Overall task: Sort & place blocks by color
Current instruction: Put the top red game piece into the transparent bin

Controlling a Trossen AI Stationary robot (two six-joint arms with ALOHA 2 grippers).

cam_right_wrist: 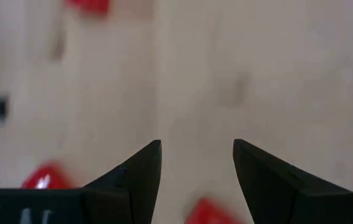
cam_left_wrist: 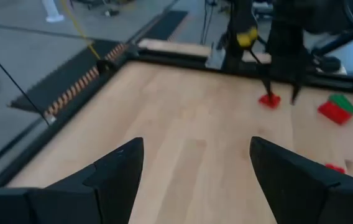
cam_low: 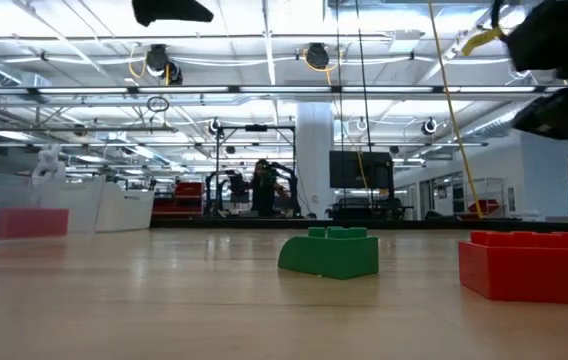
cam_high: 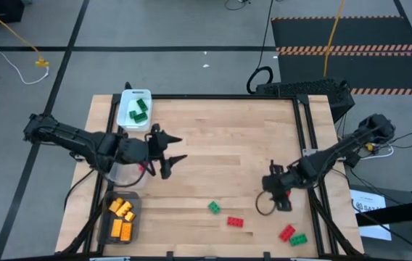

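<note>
So the thing that matters here is which arm sits closer to the loose blocks, and that's clearly the right one. The right gripper hangs low over the near right part of the table, fingers spread apart with nothing between them. Just beyond it, toward the near edge, lie a red block and a green block touching each other near the corner. Off to its inner side there's another red block with its long axis running roughly along the table edge, and a small green block beside that.

In the right wrist view, blurry red shapes sit right around the fingertips, so I'd guess a red one is next, though I can't tell which.

Farther off, the left gripper hovers wide open and empty above bare table beside the clear tray, well apart from every loose block. Past it, the dark tray holds the orange blocks, and the white tray at the far edge holds green blocks.
</note>
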